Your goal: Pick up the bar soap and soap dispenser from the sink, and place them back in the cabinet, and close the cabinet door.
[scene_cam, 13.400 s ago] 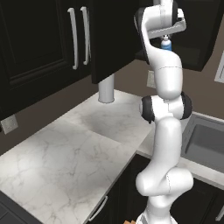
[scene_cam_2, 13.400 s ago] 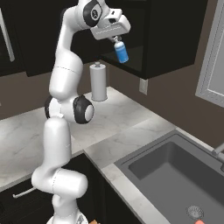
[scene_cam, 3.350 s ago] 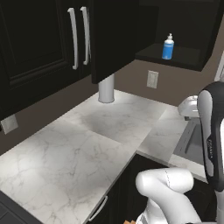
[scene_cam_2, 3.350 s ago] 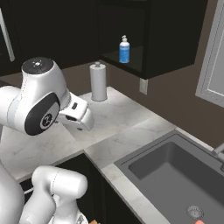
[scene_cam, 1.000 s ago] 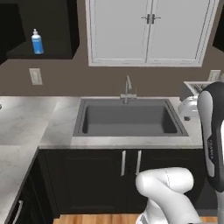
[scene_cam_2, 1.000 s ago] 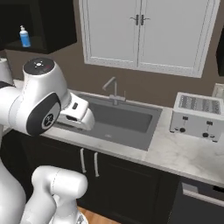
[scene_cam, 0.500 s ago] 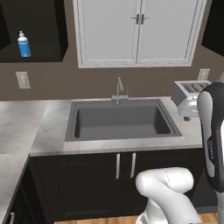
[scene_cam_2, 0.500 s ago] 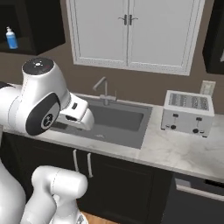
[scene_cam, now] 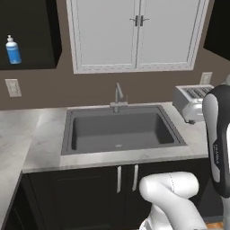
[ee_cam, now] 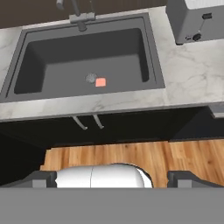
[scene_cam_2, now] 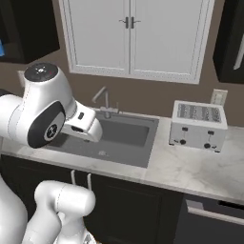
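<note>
Orange-red bar soap (ee_cam: 100,82) lies flat on the sink (ee_cam: 148,52) floor, just right of the drain (ee_cam: 90,78); the empty, wide-open gripper (ee_cam: 113,176) should descend squarely and pinch its short sides

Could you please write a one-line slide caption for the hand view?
Looking down into the sink: the bar soap lies beside the drain, toaster on the counter.

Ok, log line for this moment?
gripper: open, empty | orange-red bar soap: sink floor, beside drain | blue soap dispenser: in black-brown cabinet
</note>
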Robot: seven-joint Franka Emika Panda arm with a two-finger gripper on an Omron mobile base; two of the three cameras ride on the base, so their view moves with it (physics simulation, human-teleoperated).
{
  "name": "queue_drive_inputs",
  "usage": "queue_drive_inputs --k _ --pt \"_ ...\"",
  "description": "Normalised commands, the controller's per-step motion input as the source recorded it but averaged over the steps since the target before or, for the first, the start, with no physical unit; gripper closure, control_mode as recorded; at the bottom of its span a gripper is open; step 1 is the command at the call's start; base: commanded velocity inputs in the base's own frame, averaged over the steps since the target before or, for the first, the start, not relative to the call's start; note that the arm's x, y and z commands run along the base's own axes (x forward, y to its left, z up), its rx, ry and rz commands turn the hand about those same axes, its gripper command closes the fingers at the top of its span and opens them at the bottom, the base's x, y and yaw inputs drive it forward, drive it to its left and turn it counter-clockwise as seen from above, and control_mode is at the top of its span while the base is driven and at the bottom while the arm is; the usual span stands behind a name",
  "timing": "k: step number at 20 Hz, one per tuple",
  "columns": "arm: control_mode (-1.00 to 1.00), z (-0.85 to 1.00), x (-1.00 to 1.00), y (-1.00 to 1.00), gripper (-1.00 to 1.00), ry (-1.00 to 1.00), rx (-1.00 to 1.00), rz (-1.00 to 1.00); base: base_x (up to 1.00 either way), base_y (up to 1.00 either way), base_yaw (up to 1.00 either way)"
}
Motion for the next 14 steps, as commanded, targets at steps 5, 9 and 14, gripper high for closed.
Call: queue_drive_inputs --k 5,9,14 --pt "1.00 0.00 0.00 0.00 -1.00 0.00 0.00 0.00 0.31 0.03 0.00" --pt "1.00 0.00 0.00 0.00 -1.00 0.00 0.00 0.00 0.33 0.00 0.00" --pt "1.00 0.00 0.00 0.00 -1.00 0.00 0.00 0.00 0.31 0.05 -0.04"
